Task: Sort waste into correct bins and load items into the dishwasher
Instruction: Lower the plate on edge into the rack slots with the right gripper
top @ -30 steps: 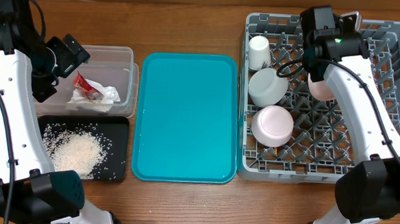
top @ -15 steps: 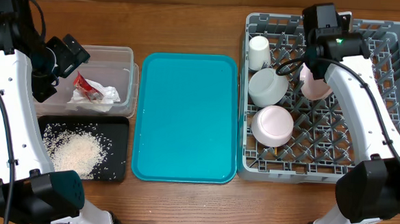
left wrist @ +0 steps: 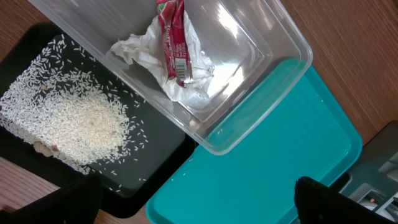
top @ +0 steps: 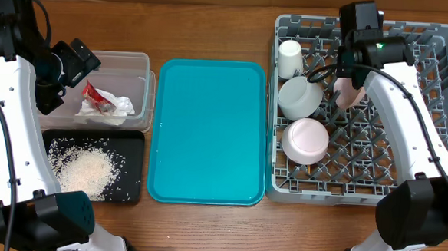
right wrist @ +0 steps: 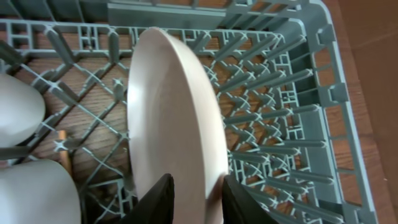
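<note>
The pale pink plate (right wrist: 168,106) stands on edge between the pegs of the grey dishwasher rack (top: 406,173). My right gripper (right wrist: 199,196) straddles the plate's near rim, its jaws open a little and loose around it. Two whitish bowls (top: 300,97) (top: 306,140) and a white cup (top: 290,58) sit upside down in the rack's left part. The napkin (top: 113,108) and the red wrapper (top: 95,94) lie in the clear tub (top: 127,59). Rice (top: 83,168) covers the black tray (top: 133,167). My left gripper (left wrist: 199,205) hangs wide open and empty above the tub's corner.
The teal serving tray (top: 208,132) lies between the bins and the rack, with a few stray rice grains near its corner. The rack's right half (right wrist: 298,74) holds only upright pegs. Bare wooden table runs along the far edge.
The plate has shifted left and settled lower among the pegs, and the right jaws have parted from its rim. The left arm has stayed still.
</note>
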